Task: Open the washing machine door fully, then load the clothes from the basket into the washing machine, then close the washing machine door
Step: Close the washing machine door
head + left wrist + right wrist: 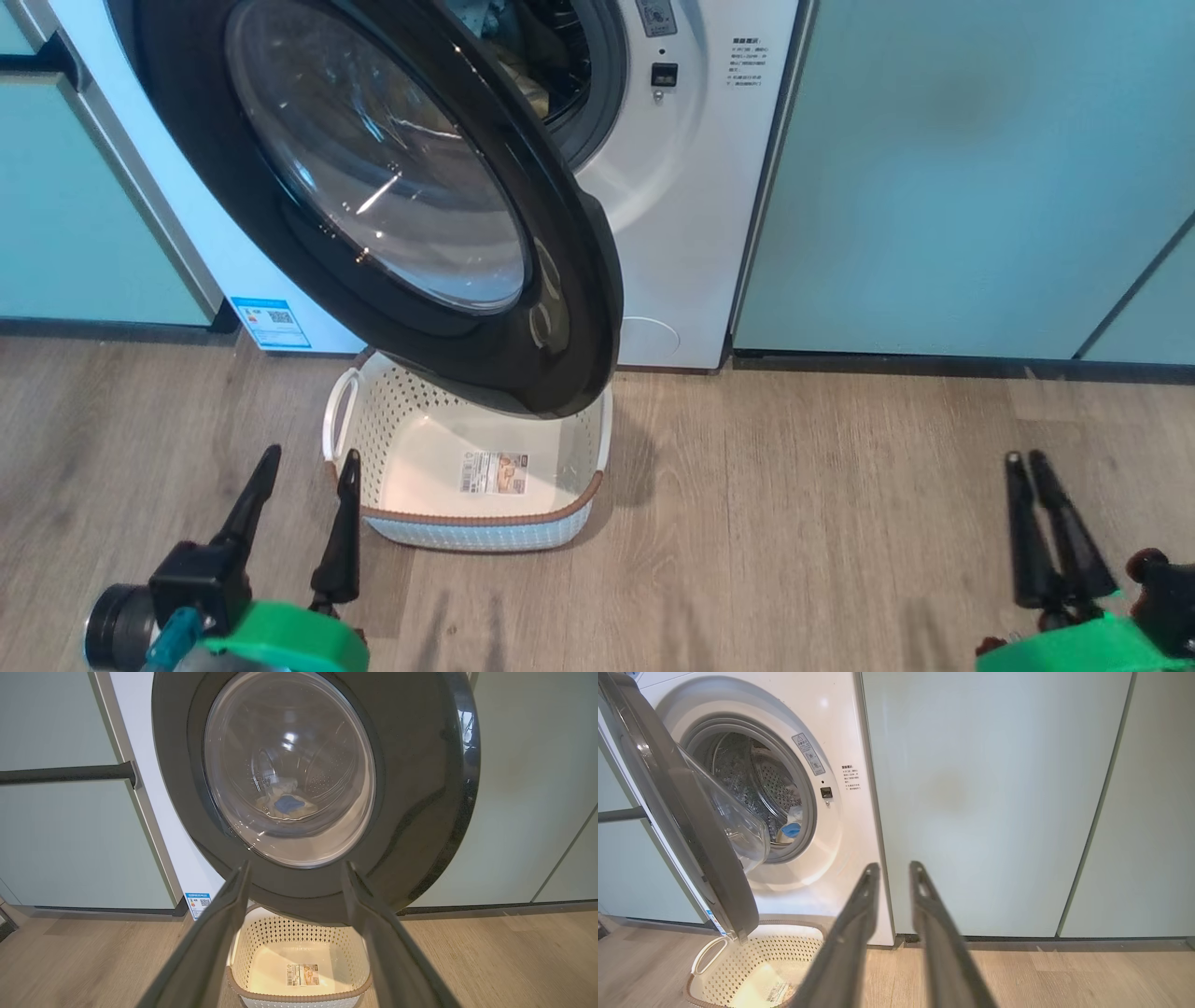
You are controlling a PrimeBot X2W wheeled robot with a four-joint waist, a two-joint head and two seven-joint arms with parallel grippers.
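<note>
Door: the washing machine door (373,187) is hanging part-way out from the washing machine (691,233); its lower rim is overlapping the basket's far end
Basket: the basket (476,518) is sitting on the floor (794,523); its label (493,473) is showing
Clothes: the clothes (790,830) are lying in the drum
Left gripper: the left gripper (311,455) is hovering near the basket; fingers spread wide, gripping nothing
Right gripper: the right gripper (1025,457) is hovering well apart; fingers narrowly parted, gripping nothing
</note>
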